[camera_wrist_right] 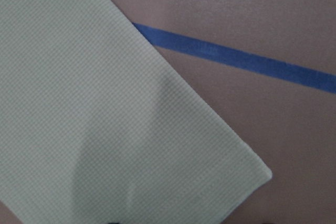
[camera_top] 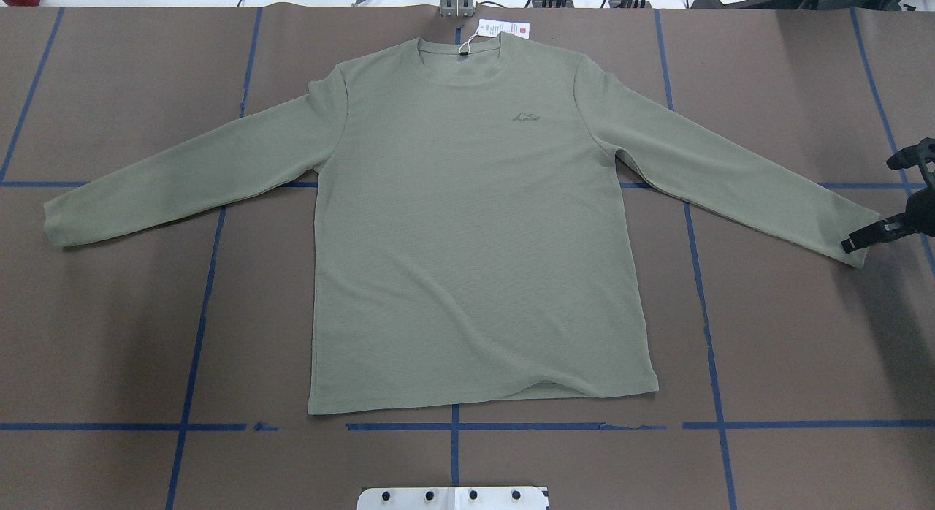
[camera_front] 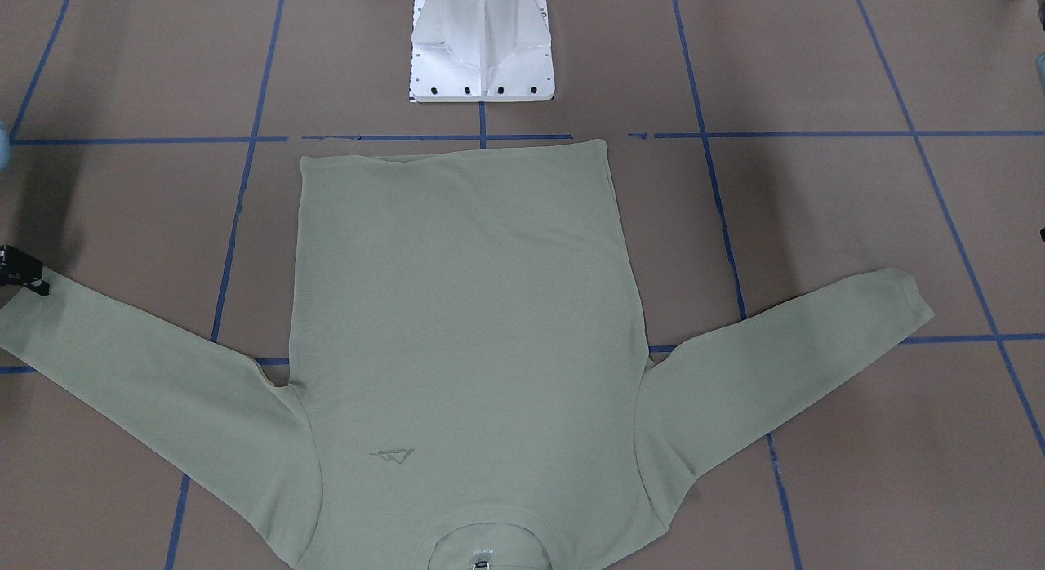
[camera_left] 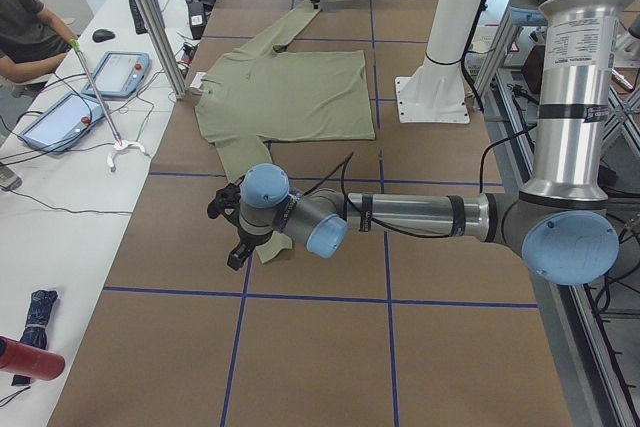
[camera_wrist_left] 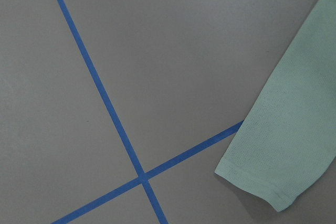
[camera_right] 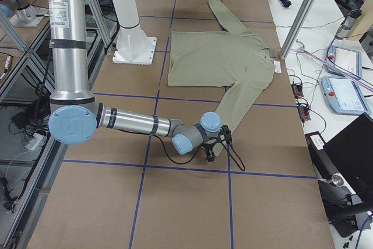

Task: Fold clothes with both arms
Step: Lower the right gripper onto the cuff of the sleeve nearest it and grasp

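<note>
The pale sage-green shirt (camera_top: 475,225) lies flat and face up on the brown table, both sleeves spread out, with its white hang tag (camera_top: 502,29) at the collar. My right gripper (camera_top: 874,238) is low at the right sleeve's cuff (camera_top: 851,232). Its fingers stand apart, and the lower one touches the cuff's edge; it also shows in the front view (camera_front: 24,274). The right wrist view shows that cuff corner (camera_wrist_right: 231,166) close up. My left gripper (camera_left: 222,235) hovers by the left cuff (camera_wrist_left: 273,177) and shows only in the left side view, so I cannot tell its state.
Blue tape lines (camera_top: 197,313) grid the table. The white pedestal base (camera_front: 482,55) stands just behind the shirt's hem. An operator (camera_left: 25,27) sits at a side bench with tablets (camera_left: 120,72) beyond the collar end.
</note>
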{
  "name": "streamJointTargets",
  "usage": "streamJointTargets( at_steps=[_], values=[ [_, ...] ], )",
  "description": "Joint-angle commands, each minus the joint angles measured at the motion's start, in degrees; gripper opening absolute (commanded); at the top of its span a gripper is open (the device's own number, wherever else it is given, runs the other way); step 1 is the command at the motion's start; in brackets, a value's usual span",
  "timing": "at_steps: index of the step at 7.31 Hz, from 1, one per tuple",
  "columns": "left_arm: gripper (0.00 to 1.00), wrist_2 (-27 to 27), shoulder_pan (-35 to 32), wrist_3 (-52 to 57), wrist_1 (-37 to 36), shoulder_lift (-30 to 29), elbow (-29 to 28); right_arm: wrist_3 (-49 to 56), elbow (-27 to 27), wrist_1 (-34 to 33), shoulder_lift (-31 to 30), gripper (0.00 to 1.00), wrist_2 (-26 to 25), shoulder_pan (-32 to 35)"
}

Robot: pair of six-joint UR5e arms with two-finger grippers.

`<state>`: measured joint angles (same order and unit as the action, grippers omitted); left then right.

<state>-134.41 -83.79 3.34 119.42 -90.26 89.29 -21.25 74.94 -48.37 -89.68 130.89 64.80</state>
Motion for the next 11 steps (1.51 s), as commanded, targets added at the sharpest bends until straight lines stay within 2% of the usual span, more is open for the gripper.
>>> streamJointTargets(
  at_steps=[1, 7, 8, 10, 11],
  values=[
    [1.0, -0.07, 0.03, 0.0, -0.06, 0.09, 0.0, 0.07, 0.38, -0.15, 0.12, 0.44, 0.41, 0.06],
    [1.0, -0.07, -0.06, 0.0, -0.15, 0.09, -0.09, 0.07, 1.17, -0.32, 0.73, 0.35, 1.91, 1.82],
    [1.0, -0.07, -0.06, 0.0, -0.15, 0.09, 0.0, 0.07, 1.17, -0.32, 0.73, 0.27, 1.91, 1.82],
    [1.0, -0.07, -0.06, -0.09, -0.15, 0.09, 0.0, 0.07, 1.26, -0.32, 0.82, 0.0, 1.91, 2.08],
    [1.0, -0.15, -0.06, -0.09, -0.15, 0.09, 0.0, -0.02, 3.96, -0.23, -0.05, 0.0, 2.26, 2.69]
  ],
)
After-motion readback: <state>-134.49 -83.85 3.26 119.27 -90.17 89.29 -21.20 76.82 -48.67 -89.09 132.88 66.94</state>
